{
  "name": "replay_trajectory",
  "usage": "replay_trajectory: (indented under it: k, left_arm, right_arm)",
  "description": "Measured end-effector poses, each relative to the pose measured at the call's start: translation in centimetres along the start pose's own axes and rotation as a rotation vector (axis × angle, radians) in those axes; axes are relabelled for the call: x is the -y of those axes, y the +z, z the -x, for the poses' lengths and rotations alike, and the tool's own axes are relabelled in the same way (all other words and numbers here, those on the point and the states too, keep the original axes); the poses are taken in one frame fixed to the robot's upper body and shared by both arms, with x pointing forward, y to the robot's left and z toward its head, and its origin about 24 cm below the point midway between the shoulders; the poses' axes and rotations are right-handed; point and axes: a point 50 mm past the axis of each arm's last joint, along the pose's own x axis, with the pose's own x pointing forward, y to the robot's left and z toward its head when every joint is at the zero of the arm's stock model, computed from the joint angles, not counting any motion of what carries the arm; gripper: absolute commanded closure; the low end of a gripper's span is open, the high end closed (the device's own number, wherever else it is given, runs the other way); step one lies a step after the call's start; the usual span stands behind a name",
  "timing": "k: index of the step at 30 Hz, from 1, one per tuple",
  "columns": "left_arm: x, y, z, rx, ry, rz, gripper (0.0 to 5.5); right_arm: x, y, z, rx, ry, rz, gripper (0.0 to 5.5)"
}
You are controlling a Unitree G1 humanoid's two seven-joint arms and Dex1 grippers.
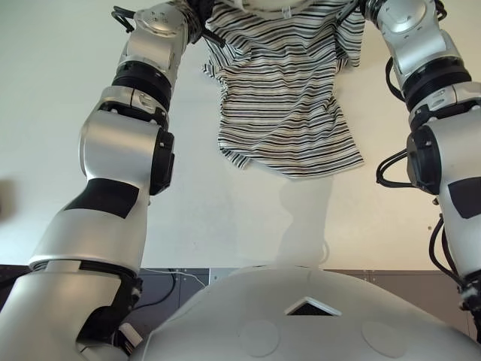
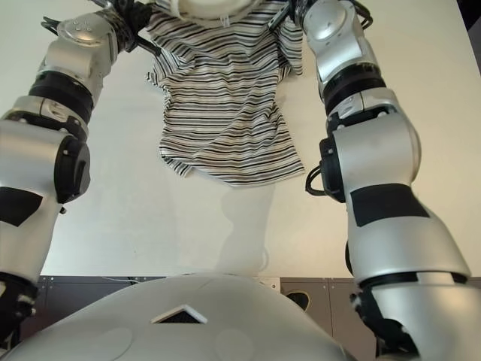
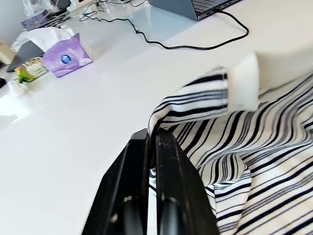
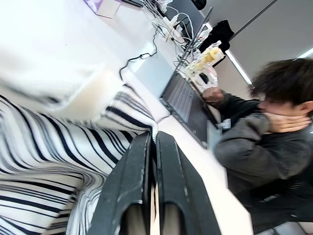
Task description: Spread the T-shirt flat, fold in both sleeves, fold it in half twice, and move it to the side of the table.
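A black-and-white striped T-shirt [image 1: 289, 98] with a white collar lies on the white table [image 1: 68, 135], hem toward me and slightly rumpled. Both arms stretch to the far end, one at each shoulder of the shirt. My left gripper [image 3: 152, 133] is shut on the striped fabric at the left shoulder, beside the white collar band [image 3: 243, 88]. My right gripper [image 4: 153, 137] is shut on the fabric of the right shoulder, the cloth pinched between its black fingers. The left sleeve [image 1: 216, 60] is bunched.
Beyond the shirt, a purple tissue box [image 3: 66, 56], a black cable [image 3: 195, 45] and a laptop [image 4: 183, 100] sit on the far side of the table. The table's near edge [image 1: 225, 265] runs below the hem.
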Motion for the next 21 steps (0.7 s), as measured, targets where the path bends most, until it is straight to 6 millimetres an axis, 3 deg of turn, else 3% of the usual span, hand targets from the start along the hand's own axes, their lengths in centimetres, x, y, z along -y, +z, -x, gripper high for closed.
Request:
replay_trajectory:
  k: [2,6,12,14,16,19,21]
  left_arm:
    - [-0.3,0.0,0.0,-0.002,0.044,-0.021,4.64]
    - [-1.2,1.3,0.2,0.066,0.107,-0.054,4.64]
    - [-1.2,0.9,0.4,0.073,0.01,-0.174,4.64]
    - [-0.8,0.2,0.6,0.103,-0.068,-0.233,4.64]
    - [0.5,-1.4,1.4,0.192,-0.236,-0.306,4.64]
    - [2.5,-4.8,3.7,0.262,-0.412,-0.331,4.64]
    - [3.2,-6.2,5.7,0.299,-0.473,-0.334,4.64]
  right_arm:
    - [0.0,-0.3,0.0,-0.019,-0.029,0.041,4.51]
    - [1.0,0.5,0.0,0.003,-0.092,0.104,4.51]
    - [0.1,0.7,0.3,0.136,0.044,0.035,4.51]
    - [-0.8,-0.3,0.9,0.193,0.139,0.006,4.51]
    - [-1.9,-3.4,2.6,0.251,0.295,0.009,4.51]
    - [-2.6,-8.4,5.8,0.216,0.43,0.008,4.51]
    - [-2.8,-9.5,7.4,0.233,0.472,0.009,4.51]
